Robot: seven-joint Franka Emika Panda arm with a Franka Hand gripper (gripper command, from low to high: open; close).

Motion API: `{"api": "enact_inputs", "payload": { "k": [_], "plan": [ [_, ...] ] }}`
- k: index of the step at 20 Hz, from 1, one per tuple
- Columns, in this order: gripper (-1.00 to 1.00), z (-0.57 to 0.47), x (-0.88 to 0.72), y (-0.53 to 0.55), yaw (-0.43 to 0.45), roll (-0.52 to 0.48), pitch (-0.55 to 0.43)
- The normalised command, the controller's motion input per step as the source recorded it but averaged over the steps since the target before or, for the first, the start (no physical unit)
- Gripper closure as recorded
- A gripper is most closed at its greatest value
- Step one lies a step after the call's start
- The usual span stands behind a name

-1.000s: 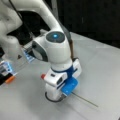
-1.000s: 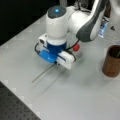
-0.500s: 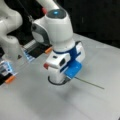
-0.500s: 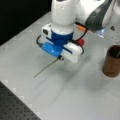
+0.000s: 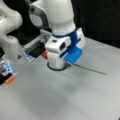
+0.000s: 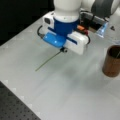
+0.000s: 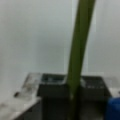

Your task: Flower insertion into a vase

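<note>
One stem [image 6: 48,60] is being held by the gripper [image 6: 64,50], pinched partway along; in the wrist view the stem [image 7: 78,50] is being clamped between the dark pads [image 7: 53,87] and is running up the middle of the frame. A red bloom is showing behind the gripper in both front views. In both front views the gripper is being carried well above the table [image 6: 62,95], near the frame's centre, while the stem's free end is trailing down toward the grey surface, to the lower left in one front view and out to the right in a front view [image 5: 90,69]. The vase [image 6: 112,61] is standing upright at the right edge of a front view, well apart from the gripper, with its mouth open; whether anything is inside cannot be told.

For the carrying to be done well, the pinch is best being kept firm so that the thin stem is not twisted or slipped, and the free end is best being lifted clear of the table before being swung sideways, since a dragging tip is likely to be bent or pulled askew in the pads
</note>
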Motion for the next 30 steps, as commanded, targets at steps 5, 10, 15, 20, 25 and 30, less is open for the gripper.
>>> {"api": "enact_inputs", "payload": {
  "k": [5,10,15,20,25,30],
  "plan": [
    [1.0,0.27,0.0,0.04,0.028,0.124,0.137],
    [1.0,0.41,-0.21,0.08,0.0,0.134,0.159],
    [1.0,0.33,-0.35,0.2,-0.022,0.124,0.116],
    [1.0,0.02,-0.45,0.3,-0.06,0.079,0.039],
    [1.0,-0.15,-0.56,0.49,-0.128,0.049,-0.059],
    [1.0,-0.14,-0.59,0.53,-0.167,0.024,-0.1]
  ]
}}
